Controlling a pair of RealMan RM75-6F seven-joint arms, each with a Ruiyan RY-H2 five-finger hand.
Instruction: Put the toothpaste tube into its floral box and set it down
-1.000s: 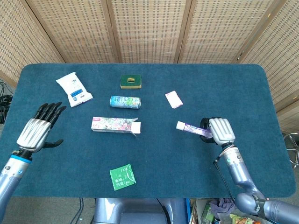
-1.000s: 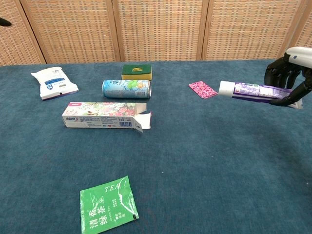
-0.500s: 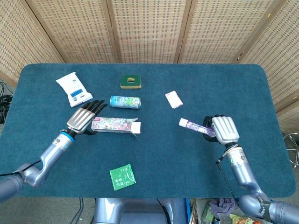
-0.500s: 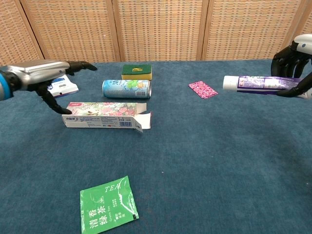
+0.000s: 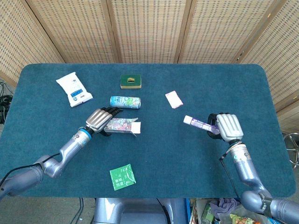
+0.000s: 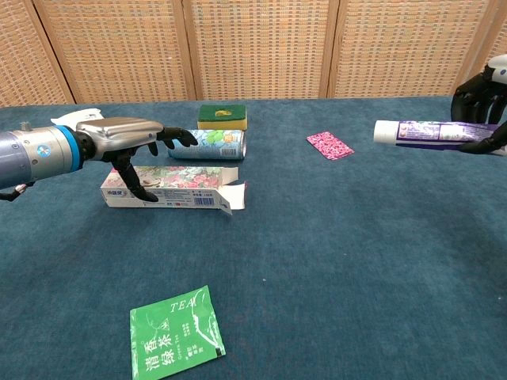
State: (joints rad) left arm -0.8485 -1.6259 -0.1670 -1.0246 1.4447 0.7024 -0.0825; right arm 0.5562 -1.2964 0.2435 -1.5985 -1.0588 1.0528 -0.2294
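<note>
The floral box (image 5: 120, 125) lies flat at the table's middle left, its open flap end pointing right. My left hand (image 5: 99, 119) hovers over the box's left half with its fingers spread. In the chest view the left hand (image 6: 127, 136) has its thumb hanging down in front of the floral box (image 6: 186, 190), and I see no grip. My right hand (image 5: 227, 127) holds the purple and white toothpaste tube (image 5: 198, 123) lifted off the table, cap end pointing left. In the chest view the toothpaste tube (image 6: 432, 133) lies level at the right edge, where the right hand (image 6: 479, 91) is partly cut off.
A floral can (image 5: 125, 101) lies just behind the box, near my left fingertips. Farther back are a green sponge (image 5: 131, 81) and a white wipes pack (image 5: 74, 88). A pink card (image 5: 174, 99) lies right of centre. A green tea sachet (image 5: 123, 177) is near the front edge.
My left hand has swept in from the table's left edge to over the box's left half. The right hand has kept the tube aloft and drawn it slightly to the right.
</note>
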